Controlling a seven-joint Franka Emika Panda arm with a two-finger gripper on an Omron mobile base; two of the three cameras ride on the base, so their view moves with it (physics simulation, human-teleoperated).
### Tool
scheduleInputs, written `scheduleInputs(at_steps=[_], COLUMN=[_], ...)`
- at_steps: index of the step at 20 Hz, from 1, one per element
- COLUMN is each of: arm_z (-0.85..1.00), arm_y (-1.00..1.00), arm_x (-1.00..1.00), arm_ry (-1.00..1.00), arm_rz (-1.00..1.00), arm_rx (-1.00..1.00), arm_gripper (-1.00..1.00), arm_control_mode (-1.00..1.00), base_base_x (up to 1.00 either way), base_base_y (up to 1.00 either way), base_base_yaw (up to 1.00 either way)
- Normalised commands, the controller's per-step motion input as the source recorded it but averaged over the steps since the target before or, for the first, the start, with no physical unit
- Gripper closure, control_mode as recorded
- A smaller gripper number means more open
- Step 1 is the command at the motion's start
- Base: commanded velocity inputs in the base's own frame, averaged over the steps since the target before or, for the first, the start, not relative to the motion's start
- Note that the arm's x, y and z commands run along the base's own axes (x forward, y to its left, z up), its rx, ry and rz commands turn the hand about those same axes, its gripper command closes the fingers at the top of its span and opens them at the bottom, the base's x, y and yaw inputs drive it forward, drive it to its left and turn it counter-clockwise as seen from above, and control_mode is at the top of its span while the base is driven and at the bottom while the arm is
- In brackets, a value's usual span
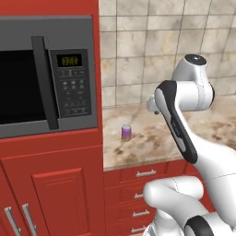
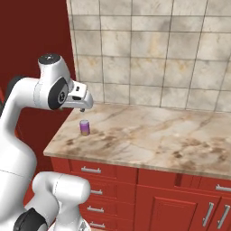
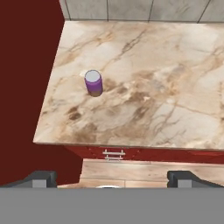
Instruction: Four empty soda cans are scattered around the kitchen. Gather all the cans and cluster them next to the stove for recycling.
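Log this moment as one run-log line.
phase: approaching can | gripper: open, empty, above counter's front edge | purple can: upright on counter, near red cabinet wall, untouched | microwave: left of counter

Light is even and fairly bright in all three views, flat and without a clear source, as rendered scenes tend to be. The purple can (image 3: 93, 82) throws only a small soft shadow on the countertop (image 3: 144, 100) toward about 4 o'clock in the hand view, and the microwave (image 1: 46, 76) door shows a faint grey sheen without real glare. Focus is uniform with no motion blur or edge bending, though textures look soft and slightly pixelated, and the red cabinet side (image 3: 26, 87) at 9 o'clock in the hand view is dark.
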Motion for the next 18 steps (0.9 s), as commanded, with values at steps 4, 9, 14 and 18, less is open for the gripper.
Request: scheduleInputs(at_steps=[4, 9, 14, 18], arm_z=[0.00, 0.00, 0.00, 0.00], arm_y=[0.00, 0.00, 0.00, 0.00], arm_x=[0.00, 0.00, 0.00, 0.01], arm_ry=[0.00, 0.00, 0.00, 0.00], arm_rz=[0.00, 0.00, 0.00, 0.00], arm_rx=[0.00, 0.00, 0.00, 0.00], arm_gripper=[-1.00, -1.00, -1.00, -1.00], arm_control_mode=[1.00, 1.00, 1.00, -1.00], base_base_x=[0.28, 0.31, 0.17, 0.00], base_base_y=[-0.09, -0.13, -0.02, 0.00], base_base_yaw=[0.09, 0.05, 0.01, 0.00])
